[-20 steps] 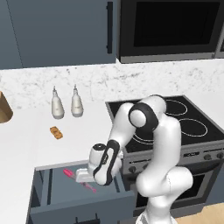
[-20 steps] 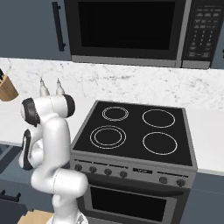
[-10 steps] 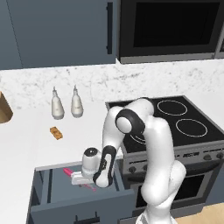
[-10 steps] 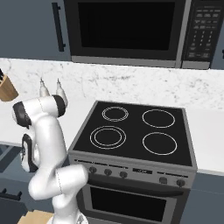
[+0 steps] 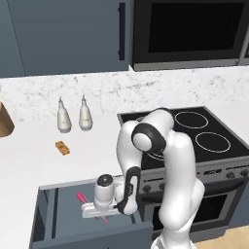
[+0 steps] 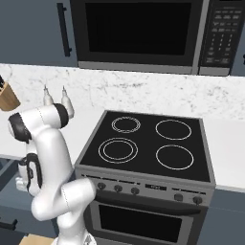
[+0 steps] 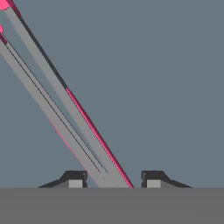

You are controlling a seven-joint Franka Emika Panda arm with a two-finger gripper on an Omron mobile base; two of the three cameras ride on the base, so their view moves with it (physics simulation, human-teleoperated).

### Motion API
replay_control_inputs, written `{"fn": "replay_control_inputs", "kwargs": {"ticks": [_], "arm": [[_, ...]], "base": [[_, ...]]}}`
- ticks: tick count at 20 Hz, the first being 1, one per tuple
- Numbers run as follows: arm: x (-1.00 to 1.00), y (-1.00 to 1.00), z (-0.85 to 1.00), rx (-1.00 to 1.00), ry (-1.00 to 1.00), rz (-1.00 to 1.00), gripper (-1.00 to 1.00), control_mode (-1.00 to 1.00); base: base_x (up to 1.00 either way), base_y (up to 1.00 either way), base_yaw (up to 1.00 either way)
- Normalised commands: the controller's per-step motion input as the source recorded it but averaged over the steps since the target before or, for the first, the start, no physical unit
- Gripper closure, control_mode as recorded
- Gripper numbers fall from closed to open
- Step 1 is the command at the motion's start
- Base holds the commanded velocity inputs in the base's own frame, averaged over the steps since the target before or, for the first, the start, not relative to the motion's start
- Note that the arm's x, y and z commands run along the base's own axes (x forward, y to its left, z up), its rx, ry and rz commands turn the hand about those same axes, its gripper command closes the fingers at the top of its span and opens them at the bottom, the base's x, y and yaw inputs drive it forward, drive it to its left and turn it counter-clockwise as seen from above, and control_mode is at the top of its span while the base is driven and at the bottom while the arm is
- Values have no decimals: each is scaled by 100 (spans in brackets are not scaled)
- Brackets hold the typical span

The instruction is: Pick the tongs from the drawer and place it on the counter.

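The tongs [image 5: 81, 198] lie on the floor of the pulled-out drawer [image 5: 48, 214], magenta end toward the back. My gripper [image 5: 97, 214] is down inside the drawer, right over them. In the hand view the two pale arms of the tongs [image 7: 65, 100] run diagonally down between my fingertips [image 7: 74, 180]. My gripper [image 7: 113, 180] stands open but narrow, a slim gap showing on each side of the arms. The white counter [image 5: 39, 160] stretches behind the drawer, left of the stove.
Two bottles [image 5: 63, 120] [image 5: 85, 116] and a small orange-brown block [image 5: 62, 148] stand on the counter. A wooden knife block [image 6: 7, 95] sits at the far left. The black stovetop [image 5: 194, 133] lies to the right, under a microwave [image 6: 139, 33].
The hand has moved left and sunk lower into the drawer, down onto the tongs. The elbow has stayed high over the stove's left side. The tongs have shifted forward with the drawer, which has slid further out.
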Motion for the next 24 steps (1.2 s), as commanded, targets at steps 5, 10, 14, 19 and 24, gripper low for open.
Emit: {"fn": "replay_control_inputs", "kwargs": {"ticks": [5,10,14,19,24], "arm": [[-13,0,46,0,4,12,100,-100],[-2,0,98,0,0,16,100,-100],[-37,0,100,-4,0,23,100,-100],[-8,6,100,-7,-2,31,100,-100],[-21,9,100,-11,-15,39,100,-100]], "base": [[0,0,0],[0,0,0],[0,0,0],[0,0,0],[0,0,0]]}}
